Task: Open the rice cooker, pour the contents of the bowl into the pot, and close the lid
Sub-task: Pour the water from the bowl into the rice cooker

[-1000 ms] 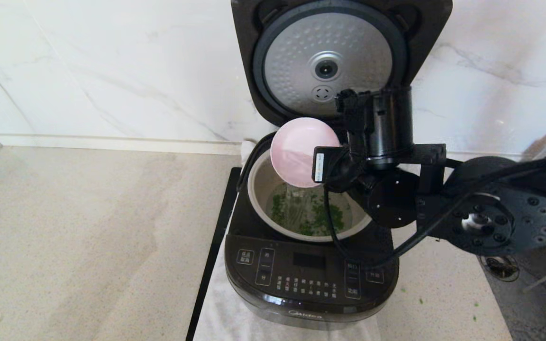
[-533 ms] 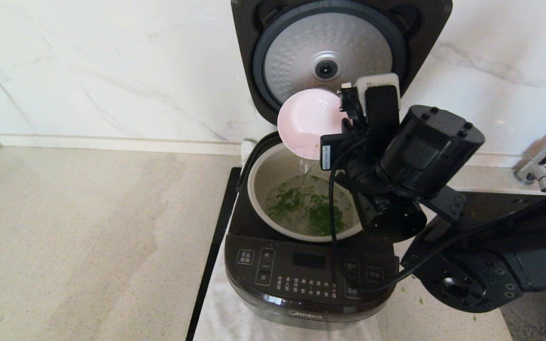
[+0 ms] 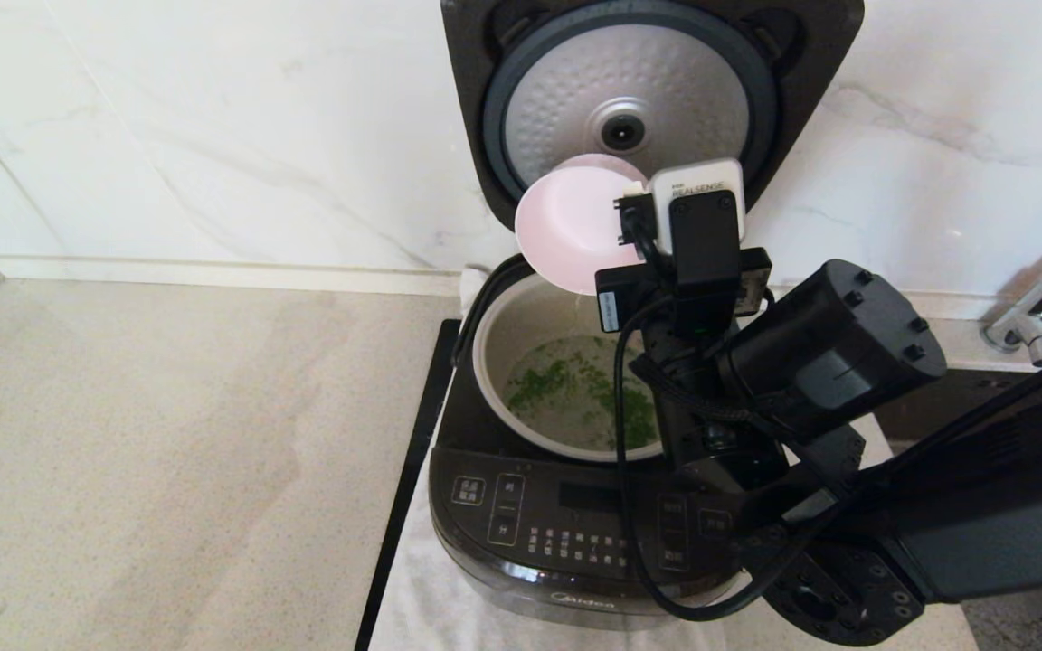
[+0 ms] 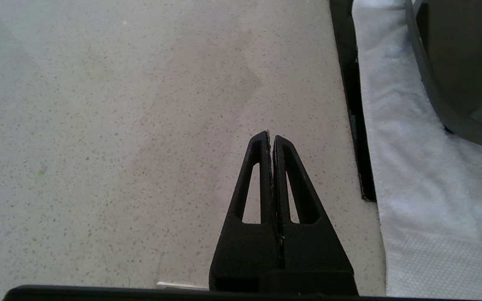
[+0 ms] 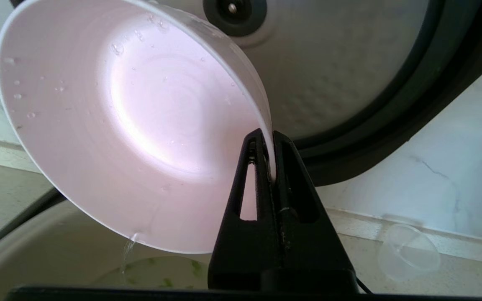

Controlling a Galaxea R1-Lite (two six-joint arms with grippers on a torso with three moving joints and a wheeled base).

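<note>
Small shallow pale pink bowl [image 5: 140, 125], tipped steeply just above the round beige inner pot [image 3: 521, 316] of the glossy black rice cooker [image 3: 575, 533]; chopped green bits [image 3: 575, 393] already in the pot. Right gripper [image 5: 271, 159] pinching the bowl's thin rim. Light, stiff, wet, probably slippery. Raised lid [image 3: 629, 99] close behind the bowl; open room left of the cooker. Left gripper [image 4: 271, 144] pressed together, parked beside the cooker.

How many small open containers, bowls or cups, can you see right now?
2. A shallow round pale pink bowl, tipped over the open black rice cooker, is pinched at its rim by the right claw. A small clear plastic cup lies on the counter by the wall. Others may be hidden.
</note>
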